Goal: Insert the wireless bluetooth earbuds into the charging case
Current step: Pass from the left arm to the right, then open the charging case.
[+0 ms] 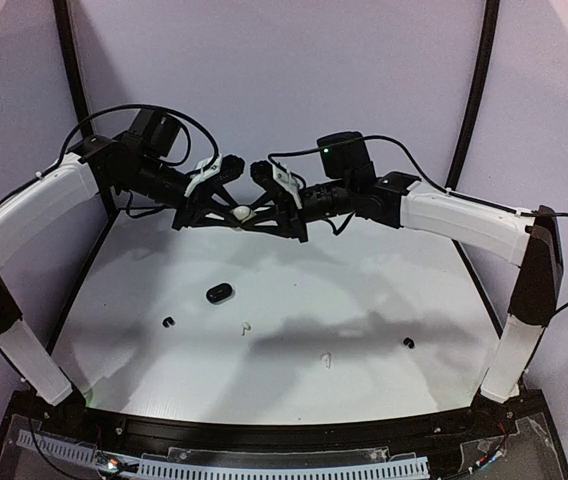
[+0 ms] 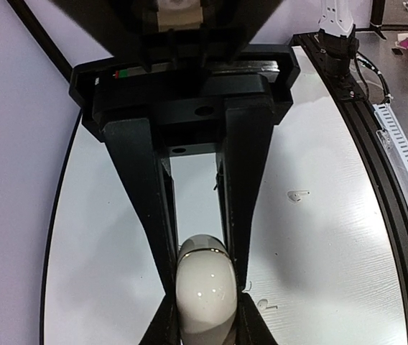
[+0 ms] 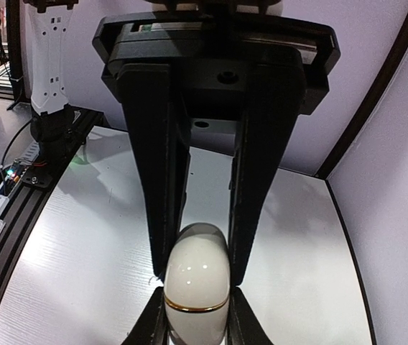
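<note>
A: What is being gripped?
B: The white charging case (image 1: pixel 239 213) is being pinched in the air by the left gripper (image 1: pixel 226 208) and right gripper (image 1: pixel 255 210), jaws nearly closed on it from opposite sides.
A: And the earbuds?
B: White earbuds (image 1: pixel 247 327) and black earbuds (image 1: pixel 169 322) are being left lying scattered on the table (image 1: pixel 364 280), apart from the black case (image 1: pixel 219 292).

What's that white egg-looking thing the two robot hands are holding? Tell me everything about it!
It is the white case, smooth, glossy and rounded like an egg, probably plastic. A thin gold line rings it at the seam, and it looks closed. It is held up above the far part of the table, pinched from both sides by the left gripper and the right gripper.
</note>
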Robot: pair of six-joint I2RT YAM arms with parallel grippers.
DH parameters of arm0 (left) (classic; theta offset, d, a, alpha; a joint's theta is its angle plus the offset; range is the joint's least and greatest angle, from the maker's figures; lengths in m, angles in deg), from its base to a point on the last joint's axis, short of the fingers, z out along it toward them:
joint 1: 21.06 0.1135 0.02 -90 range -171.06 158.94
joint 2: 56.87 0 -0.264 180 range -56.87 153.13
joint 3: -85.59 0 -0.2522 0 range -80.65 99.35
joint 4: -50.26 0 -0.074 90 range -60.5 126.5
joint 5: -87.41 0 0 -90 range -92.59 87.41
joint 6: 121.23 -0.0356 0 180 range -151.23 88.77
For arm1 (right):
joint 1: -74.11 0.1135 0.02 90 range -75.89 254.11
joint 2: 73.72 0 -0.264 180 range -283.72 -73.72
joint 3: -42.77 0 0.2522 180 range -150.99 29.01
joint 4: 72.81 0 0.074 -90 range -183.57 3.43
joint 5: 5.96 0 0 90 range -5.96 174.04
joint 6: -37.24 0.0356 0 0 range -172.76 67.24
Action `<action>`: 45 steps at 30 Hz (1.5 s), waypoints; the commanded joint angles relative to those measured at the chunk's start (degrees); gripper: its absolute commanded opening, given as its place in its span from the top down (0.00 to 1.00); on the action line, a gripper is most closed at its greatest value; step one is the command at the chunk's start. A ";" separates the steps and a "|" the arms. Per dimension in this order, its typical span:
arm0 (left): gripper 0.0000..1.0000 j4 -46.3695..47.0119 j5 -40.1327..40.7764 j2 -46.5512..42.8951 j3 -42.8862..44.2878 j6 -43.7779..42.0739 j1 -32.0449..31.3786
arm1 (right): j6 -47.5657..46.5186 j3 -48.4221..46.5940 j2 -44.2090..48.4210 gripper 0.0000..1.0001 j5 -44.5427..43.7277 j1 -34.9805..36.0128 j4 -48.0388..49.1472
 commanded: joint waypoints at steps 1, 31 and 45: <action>0.75 1.55 2.65 -0.70 1.39 2.58 0.29 | 2.15 3.02 1.37 1.00 2.58 -0.16 3.48; 0.53 21.81 15.91 -4.48 -3.65 8.04 2.94 | 6.34 6.41 3.71 1.00 9.01 -0.47 6.20; 0.53 23.21 16.64 -3.88 -2.31 7.97 4.47 | 6.68 7.47 3.41 1.00 8.89 -0.47 4.38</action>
